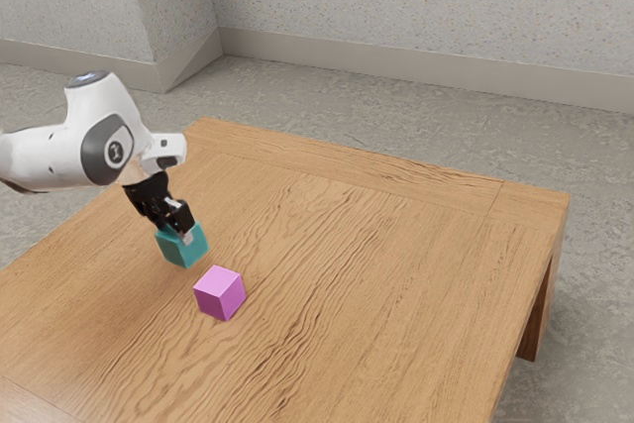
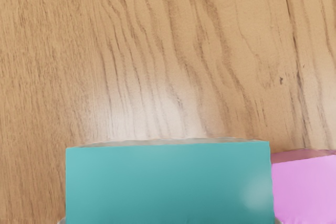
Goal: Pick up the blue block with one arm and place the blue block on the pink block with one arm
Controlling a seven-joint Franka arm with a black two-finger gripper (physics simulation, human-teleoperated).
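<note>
The teal-blue cube-shaped block [image 1: 184, 248] [image 2: 168, 182] has plain matte faces and sits slightly tilted. The black two-finger gripper [image 1: 177, 228] is clenched on its upper part from two sides. The pink cube-shaped block [image 1: 219, 292] [image 2: 304, 187] rests near it at about 4 o'clock in the exterior view, apart from it. Both are over the light-brown wooden table [image 1: 396, 245].

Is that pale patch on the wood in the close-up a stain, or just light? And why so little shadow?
Wrist view: the pale patch on the table looks like soft glare, just beyond the blue block, which carries a fainter spot. Exterior view: the light is even, so the pink block shows only a faint shadow at its base.
</note>
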